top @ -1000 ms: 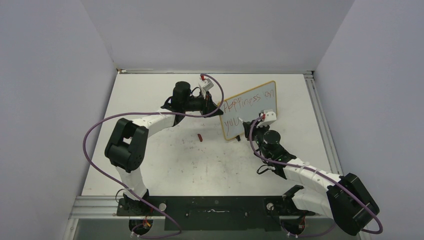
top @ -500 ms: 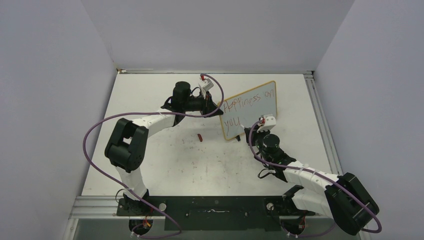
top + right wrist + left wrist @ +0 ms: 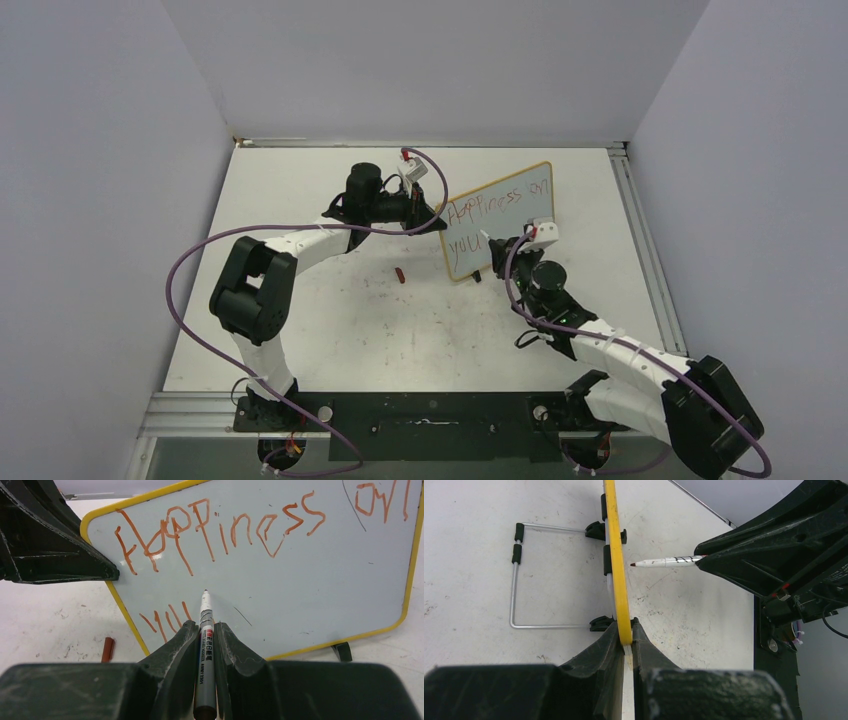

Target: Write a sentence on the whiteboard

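Above the table (image 3: 330,320), in the top view, the whiteboard (image 3: 500,222) stands propped just right of the middle, face toward my right arm. My left gripper (image 3: 437,222) pinches the board's left edge. My right gripper (image 3: 497,250) sits at the lower line of the sentence (image 3: 497,205). Over the last second that arm has risen a little, while the left arm and the board have not moved. I take this as a shift between letters: the top line reads roughly "Happiness on", the lower one has only a few strokes, so the rest is not yet written. A small red cap (image 3: 400,275) lies on the table left of the board.

From the left wrist, the fingers are clamped on the board's yellow edge. The pen (image 3: 664,561) points at the board face, its tip just off the surface. A wire stand (image 3: 516,595) props the board from behind.

From the right wrist, my fingers are closed around the pen barrel, tip aimed just right of the lower strokes, which look like "you" and are partly hidden.

I see no container in any view.
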Motion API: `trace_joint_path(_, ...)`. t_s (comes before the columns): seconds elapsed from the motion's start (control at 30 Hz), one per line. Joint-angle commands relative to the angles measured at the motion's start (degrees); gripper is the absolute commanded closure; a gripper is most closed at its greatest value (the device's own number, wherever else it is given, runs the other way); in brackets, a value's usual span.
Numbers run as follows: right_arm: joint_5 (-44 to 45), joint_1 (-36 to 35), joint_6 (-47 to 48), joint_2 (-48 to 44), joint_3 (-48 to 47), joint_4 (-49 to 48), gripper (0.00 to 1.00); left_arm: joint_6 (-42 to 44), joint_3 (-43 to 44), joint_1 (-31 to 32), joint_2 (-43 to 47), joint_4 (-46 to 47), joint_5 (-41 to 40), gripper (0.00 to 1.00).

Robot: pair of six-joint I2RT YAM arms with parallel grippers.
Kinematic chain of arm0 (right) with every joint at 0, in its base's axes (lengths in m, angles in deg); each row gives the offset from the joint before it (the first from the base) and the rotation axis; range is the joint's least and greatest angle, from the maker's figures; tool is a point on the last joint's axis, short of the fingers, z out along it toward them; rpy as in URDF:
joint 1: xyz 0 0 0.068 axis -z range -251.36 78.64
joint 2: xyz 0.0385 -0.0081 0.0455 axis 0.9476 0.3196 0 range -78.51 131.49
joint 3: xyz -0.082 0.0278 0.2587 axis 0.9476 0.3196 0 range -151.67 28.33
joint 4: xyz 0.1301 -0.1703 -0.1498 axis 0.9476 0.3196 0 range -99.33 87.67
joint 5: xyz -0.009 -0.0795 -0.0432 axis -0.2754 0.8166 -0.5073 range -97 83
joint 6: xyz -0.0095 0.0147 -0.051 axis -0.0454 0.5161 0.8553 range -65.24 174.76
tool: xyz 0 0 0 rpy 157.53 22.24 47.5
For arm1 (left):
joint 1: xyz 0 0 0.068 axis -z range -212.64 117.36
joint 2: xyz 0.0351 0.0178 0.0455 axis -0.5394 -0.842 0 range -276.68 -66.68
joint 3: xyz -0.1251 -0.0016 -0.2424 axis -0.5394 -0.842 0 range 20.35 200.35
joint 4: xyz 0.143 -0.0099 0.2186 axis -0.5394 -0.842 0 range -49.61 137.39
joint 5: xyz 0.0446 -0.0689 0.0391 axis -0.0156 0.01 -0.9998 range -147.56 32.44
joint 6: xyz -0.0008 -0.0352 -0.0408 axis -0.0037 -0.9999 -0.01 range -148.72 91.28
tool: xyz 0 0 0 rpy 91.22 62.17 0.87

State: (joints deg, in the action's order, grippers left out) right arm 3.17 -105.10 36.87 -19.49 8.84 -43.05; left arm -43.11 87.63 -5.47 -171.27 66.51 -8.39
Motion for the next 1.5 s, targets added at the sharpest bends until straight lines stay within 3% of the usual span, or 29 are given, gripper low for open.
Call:
trace_joint_path(0.0,0.58,0.42,1.51,2.93,-3.00,-5.33,0.95,-0.03,1.79,0.68,1.63,0.44,2.69,1.00)
trace_joint_path(1.0,0.07,2.27,-1.84,6.45,3.01,-2.66,0.95,0.33,1.83,0.77,1.69,-0.02,2.68,1.00)
trace_joint_path(1.47,0.28,2.27,-0.59,6.50,-1.54,-3.58,0.95,0.65,1.87,0.77,1.68,-0.28,2.61,1.00)
